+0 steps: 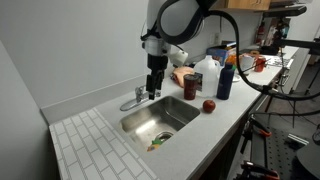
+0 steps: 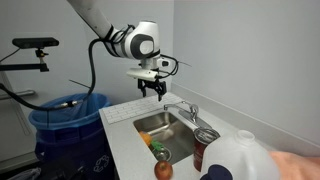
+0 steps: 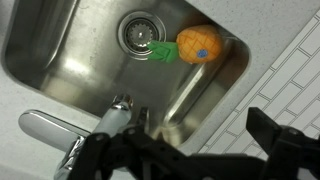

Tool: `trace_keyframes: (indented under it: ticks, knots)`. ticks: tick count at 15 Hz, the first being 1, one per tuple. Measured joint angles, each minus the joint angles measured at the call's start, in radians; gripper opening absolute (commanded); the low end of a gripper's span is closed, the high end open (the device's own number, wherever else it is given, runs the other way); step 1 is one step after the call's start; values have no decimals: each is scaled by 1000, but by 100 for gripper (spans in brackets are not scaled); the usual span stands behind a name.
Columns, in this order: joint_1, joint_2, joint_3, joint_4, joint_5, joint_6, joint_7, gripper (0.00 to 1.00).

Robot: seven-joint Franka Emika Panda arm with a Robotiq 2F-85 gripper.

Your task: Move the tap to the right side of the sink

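Observation:
The chrome tap stands at the back rim of the steel sink, its spout reaching over the basin. Both also show in an exterior view: the tap and the sink. My gripper hangs open and empty high above the sink's back edge, without touching the tap; it also shows in an exterior view. In the wrist view the tap lies at lower left below the sink, and the black fingers of the gripper are spread apart.
An orange toy fruit with green leaves lies in the basin near the drain. A red apple, blue bottle, white jug and can crowd the counter beside the sink. White tiles flank the other side.

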Motion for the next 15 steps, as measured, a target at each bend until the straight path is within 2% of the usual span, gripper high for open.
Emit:
trace_keyframes:
  ticks: [8, 15]
  knots:
    - [24, 83, 0, 108, -98, 4, -1, 100]
    - [28, 198, 3, 212, -88, 3, -2, 100]
